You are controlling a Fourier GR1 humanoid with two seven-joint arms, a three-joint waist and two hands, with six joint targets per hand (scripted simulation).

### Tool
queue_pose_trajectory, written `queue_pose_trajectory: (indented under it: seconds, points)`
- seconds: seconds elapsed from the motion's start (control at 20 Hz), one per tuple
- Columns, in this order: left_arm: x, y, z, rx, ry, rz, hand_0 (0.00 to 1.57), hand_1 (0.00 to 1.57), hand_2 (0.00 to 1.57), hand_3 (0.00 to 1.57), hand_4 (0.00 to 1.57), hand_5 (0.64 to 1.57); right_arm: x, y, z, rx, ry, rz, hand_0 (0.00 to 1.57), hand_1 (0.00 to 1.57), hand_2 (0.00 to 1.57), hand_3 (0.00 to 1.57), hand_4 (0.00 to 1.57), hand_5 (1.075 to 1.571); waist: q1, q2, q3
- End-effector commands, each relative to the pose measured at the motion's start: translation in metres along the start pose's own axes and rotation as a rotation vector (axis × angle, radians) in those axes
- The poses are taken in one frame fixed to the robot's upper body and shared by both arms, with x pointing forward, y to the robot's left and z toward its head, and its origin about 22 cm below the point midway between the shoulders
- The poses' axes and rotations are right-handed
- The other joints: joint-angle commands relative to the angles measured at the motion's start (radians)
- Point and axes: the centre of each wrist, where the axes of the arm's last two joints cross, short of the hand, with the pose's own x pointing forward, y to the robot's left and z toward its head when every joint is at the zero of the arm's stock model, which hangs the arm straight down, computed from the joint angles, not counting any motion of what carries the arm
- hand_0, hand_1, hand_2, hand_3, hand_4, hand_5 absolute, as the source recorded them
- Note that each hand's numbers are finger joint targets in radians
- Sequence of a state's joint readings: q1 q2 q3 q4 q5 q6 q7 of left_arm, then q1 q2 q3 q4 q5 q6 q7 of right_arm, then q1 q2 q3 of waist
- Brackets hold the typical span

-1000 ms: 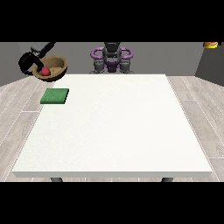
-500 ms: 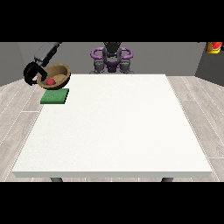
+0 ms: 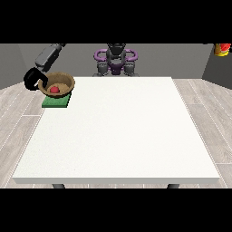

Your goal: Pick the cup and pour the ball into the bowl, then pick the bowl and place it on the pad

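Front view shows you a brown wooden bowl [image 3: 59,84] holding a red ball [image 3: 54,89], over the green pad [image 3: 56,102]; the hand at the view's left [image 3: 33,79] grasps its rim.

My fingers on the bowl [image 3: 59,83] are showing too small to read, and the bowl is hiding part of the pad [image 3: 55,103].
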State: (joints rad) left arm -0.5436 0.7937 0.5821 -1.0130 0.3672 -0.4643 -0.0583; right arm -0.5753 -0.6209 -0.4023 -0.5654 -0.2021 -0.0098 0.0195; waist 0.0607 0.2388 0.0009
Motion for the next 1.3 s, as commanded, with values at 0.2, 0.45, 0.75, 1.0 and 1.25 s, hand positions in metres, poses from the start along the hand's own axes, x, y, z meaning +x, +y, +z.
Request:
queue_pose_trajectory:
  seconds: [0.2, 0.45, 0.75, 1.0, 1.25]
  points:
    - [0.018, 0.012, -0.002, 0.003, 0.019, -0.008, 0.0, 0.0, 0.0, 0.0, 1.19, 1.562, 0.016, -0.026, -0.002, -0.145, -0.017, 0.006, 1.54, 1.54, 1.44, 0.88, 0.0, 1.553, -0.004, -0.018, -0.0005]
    - [-0.005, 0.019, 0.013, 0.019, -0.018, -0.03, 0.0, 0.0, 0.0, 0.0, 1.19, 1.563, -0.001, 0.001, -0.001, -0.123, -0.047, -0.038, 1.46, 1.46, 1.41, 0.83, 0.0, 1.532, 0.0, 0.009, -0.0009]
    - [-0.016, -0.002, 0.009, -0.003, -0.032, -0.009, 0.0, 0.0, 0.0, 0.0, 1.19, 1.566, 0.029, 0.0, -0.008, -0.156, -0.098, -0.022, 1.26, 1.26, 1.35, 0.91, 0.11, 1.529, 0.032, 0.034, -0.0003]
    - [0.025, 0.032, 0.001, -0.011, -0.072, -0.024, 0.0, 0.0, 0.0, 0.0, 1.2, 1.568, 0.026, 0.024, -0.008, -0.045, -0.089, 0.056, 0.0, 0.0, 0.21, 0.0, 0.0, 1.442, 0.044, 0.078, -0.0013]
    - [-0.006, -0.01, 0.0, -0.052, -0.03, 0.001, 0.0, 0.0, 0.0, 0.0, 1.19, 1.569, 0.033, 0.016, -0.011, -0.034, -0.023, 0.114, 0.0, 0.0, 0.0, 0.0, 0.0, 1.407, 0.053, -0.013, -0.0004]
